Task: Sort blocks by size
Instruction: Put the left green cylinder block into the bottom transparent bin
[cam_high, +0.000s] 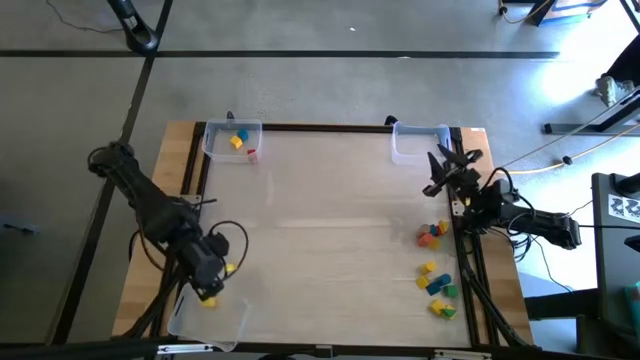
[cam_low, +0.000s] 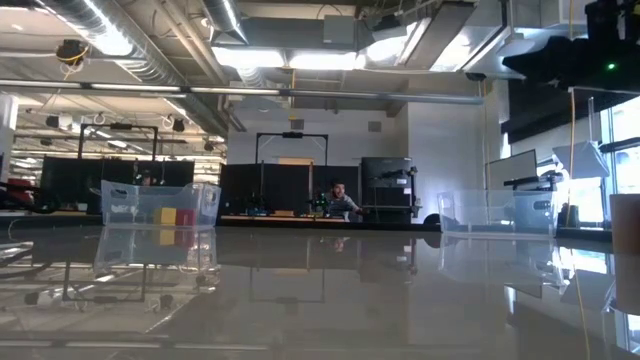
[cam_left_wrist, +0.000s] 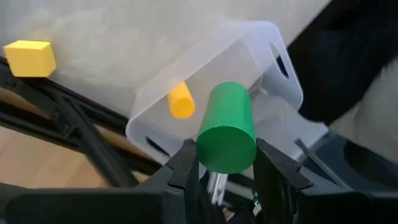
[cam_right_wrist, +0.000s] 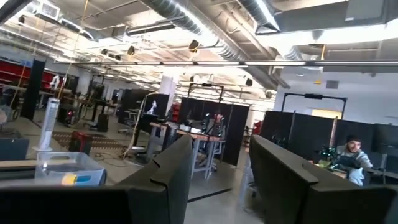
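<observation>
Green wooden cylinder block (cam_left_wrist: 226, 127) pinched between left gripper (cam_left_wrist: 225, 163) fingers, frame bottom centre | clear plastic tray (cam_left_wrist: 264, 46) behind | right gripper (cam_right_wrist: 214, 171) spread, empty

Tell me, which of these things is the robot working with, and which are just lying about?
Job: green block in left gripper; loose blocks; blocks in tray; clear trays.
Not the job: waiting right gripper, open; person behind the table.

Glossy table (cam_low: 330, 300) (mirror-like), clear plastic tray (cam_left_wrist: 249, 56).
</observation>
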